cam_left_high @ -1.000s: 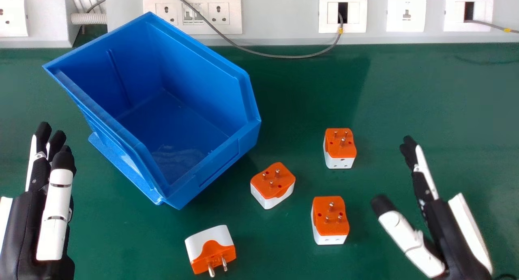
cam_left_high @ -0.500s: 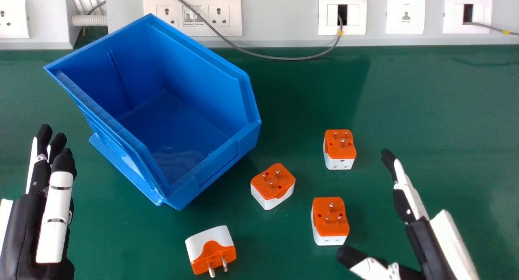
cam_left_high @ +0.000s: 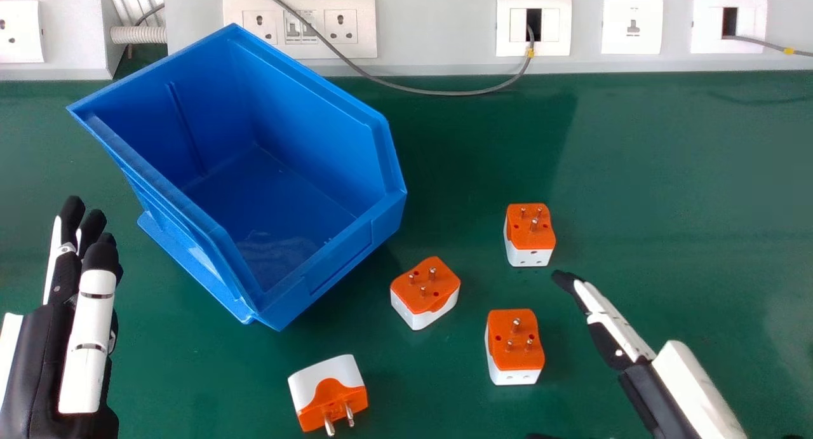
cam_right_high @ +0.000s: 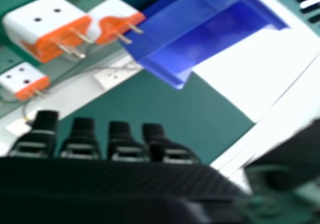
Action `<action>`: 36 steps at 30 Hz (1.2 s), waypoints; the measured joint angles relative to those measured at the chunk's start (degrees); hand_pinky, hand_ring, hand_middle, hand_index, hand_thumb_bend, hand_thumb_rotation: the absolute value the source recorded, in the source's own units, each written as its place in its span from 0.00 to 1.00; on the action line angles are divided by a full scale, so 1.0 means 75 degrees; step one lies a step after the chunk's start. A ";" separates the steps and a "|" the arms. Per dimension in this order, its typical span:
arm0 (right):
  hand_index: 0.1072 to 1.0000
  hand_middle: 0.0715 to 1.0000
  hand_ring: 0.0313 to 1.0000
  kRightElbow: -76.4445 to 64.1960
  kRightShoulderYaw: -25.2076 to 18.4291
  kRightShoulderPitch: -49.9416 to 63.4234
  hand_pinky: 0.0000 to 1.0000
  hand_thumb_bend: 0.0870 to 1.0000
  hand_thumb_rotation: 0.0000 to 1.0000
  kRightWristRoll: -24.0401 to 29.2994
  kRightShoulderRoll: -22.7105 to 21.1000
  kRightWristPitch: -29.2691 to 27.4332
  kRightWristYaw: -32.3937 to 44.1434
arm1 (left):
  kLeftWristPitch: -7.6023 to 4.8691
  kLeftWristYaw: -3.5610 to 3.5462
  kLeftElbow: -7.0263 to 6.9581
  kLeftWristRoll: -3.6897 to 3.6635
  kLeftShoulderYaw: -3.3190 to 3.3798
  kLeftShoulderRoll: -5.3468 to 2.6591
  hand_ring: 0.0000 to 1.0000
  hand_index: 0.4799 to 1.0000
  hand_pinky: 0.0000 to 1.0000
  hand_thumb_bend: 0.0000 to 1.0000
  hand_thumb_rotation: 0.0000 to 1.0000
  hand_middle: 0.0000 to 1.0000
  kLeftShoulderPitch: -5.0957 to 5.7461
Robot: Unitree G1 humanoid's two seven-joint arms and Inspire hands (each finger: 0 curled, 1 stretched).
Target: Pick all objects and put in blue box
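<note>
right of the blue box, the right hand has straight, empty fingers; the closest plug adapters, outside the box, lie from its fingertips toward the box. the left hand, open and empty, is left of the box.

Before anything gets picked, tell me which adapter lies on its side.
The adapter nearest the left hand: its pins point toward the robot, while the other three stand pins up.
</note>
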 measured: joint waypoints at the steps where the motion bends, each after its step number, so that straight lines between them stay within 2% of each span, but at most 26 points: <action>1: 0.92 0.95 0.94 0.0010 0.0008 -0.0029 0.88 0.68 0.75 0.0011 0.0000 0.0000 0.0000 | -0.0002 -0.0003 0.0003 0.0000 0.0002 0.0000 1.00 1.00 1.00 0.46 0.89 1.00 0.0000; 4: 0.85 0.88 0.88 0.0069 0.0030 -0.0110 0.80 0.67 0.70 -0.0073 0.0029 0.0003 -0.0079 | -0.0002 -0.0004 0.0009 0.0000 0.0005 0.0000 1.00 1.00 1.00 0.46 0.89 1.00 0.0000; 11: 0.81 0.84 0.85 0.0369 0.0085 -0.0461 0.75 0.67 0.66 -0.0202 0.0136 0.0006 -0.0300 | -0.0001 -0.0002 0.0007 -0.0012 0.0007 -0.0001 1.00 1.00 1.00 0.46 0.89 1.00 -0.0001; 14: 0.80 0.84 0.84 0.0557 0.0096 -0.0671 0.74 0.68 0.64 -0.0200 0.0133 0.0008 -0.0324 | -0.0003 -0.0007 0.0007 -0.0080 0.0013 -0.0004 1.00 1.00 1.00 0.45 0.89 1.00 0.0001; 19: 0.76 0.80 0.80 0.0697 0.0114 -0.0898 0.69 0.70 0.51 -0.0200 0.0130 0.0020 -0.0326 | -0.0004 -0.0006 0.0005 -0.0081 0.0012 -0.0034 1.00 1.00 1.00 0.45 0.90 1.00 0.0023; 27: 0.73 0.78 0.78 0.0902 0.0203 -0.1218 0.67 0.72 0.49 -0.0241 0.0079 0.0119 -0.0322 | -0.0004 -0.0013 0.0002 -0.0099 0.0017 -0.0032 1.00 1.00 1.00 0.46 0.90 1.00 0.0013; 29: 0.73 0.77 0.78 0.0943 0.0217 -0.1327 0.67 0.73 0.48 -0.0254 -0.0015 0.0176 -0.0297 | -0.0004 -0.0029 0.0002 -0.0136 0.0021 -0.0030 1.00 1.00 1.00 0.47 0.90 1.00 0.0011; 36: 0.72 0.76 0.76 0.0996 0.0241 -0.1732 0.64 0.74 0.44 -0.0243 -0.0401 0.0279 0.0025 | -0.0005 -0.0071 0.0002 -0.0171 0.0068 -0.0028 1.00 1.00 1.00 0.48 0.90 1.00 0.0017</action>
